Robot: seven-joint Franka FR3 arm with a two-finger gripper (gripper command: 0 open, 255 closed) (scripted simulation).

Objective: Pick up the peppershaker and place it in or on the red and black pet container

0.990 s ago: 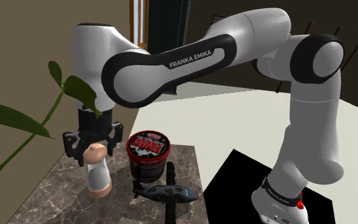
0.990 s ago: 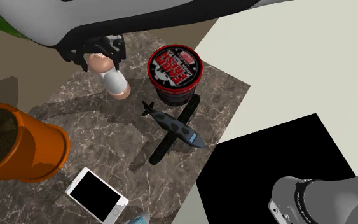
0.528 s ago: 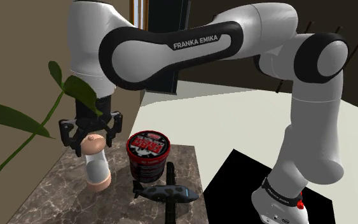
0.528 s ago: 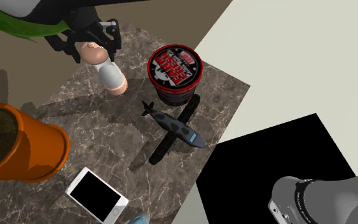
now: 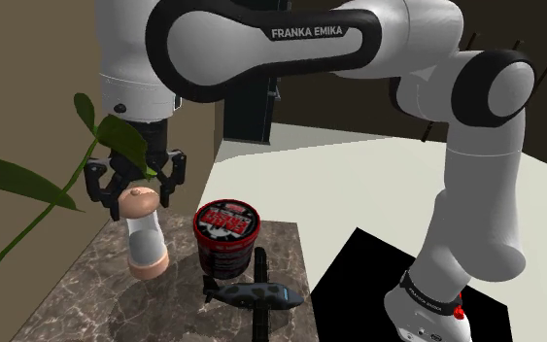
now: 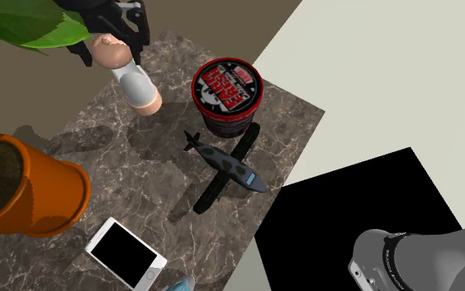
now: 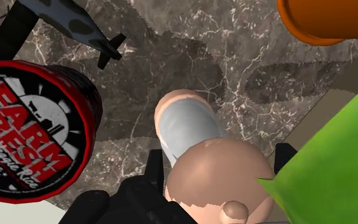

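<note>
The pepper shaker [image 5: 143, 236], a pale grey cylinder with pinkish tan ends, hangs a little above the marble table top [image 5: 82, 296]. My gripper [image 5: 135, 191] is shut on its upper end, which shows from above in the second exterior view as the shaker [image 6: 133, 76] under the gripper [image 6: 111, 37]. The wrist view has the shaker [image 7: 193, 137] clasped between the black fingers [image 7: 154, 167]. The red and black pet container [image 5: 226, 234] stands on the table just to the shoulder view's right of the shaker; its red lid reads "FARM FRESH" [image 7: 25, 130].
A dark toy aeroplane [image 6: 224, 166] lies in front of the container [image 6: 226, 93]. An orange plant pot [image 6: 24, 188] and a white phone [image 6: 125, 253] sit at the table's near side. Green leaves [image 5: 116, 136] hang close to the gripper. The black stand [image 5: 397, 282] is beside the table.
The gripper has risen with the pepper shaker in it, lifting it off the marble and slightly towards the shoulder view's left. The container and aeroplane stayed put.
</note>
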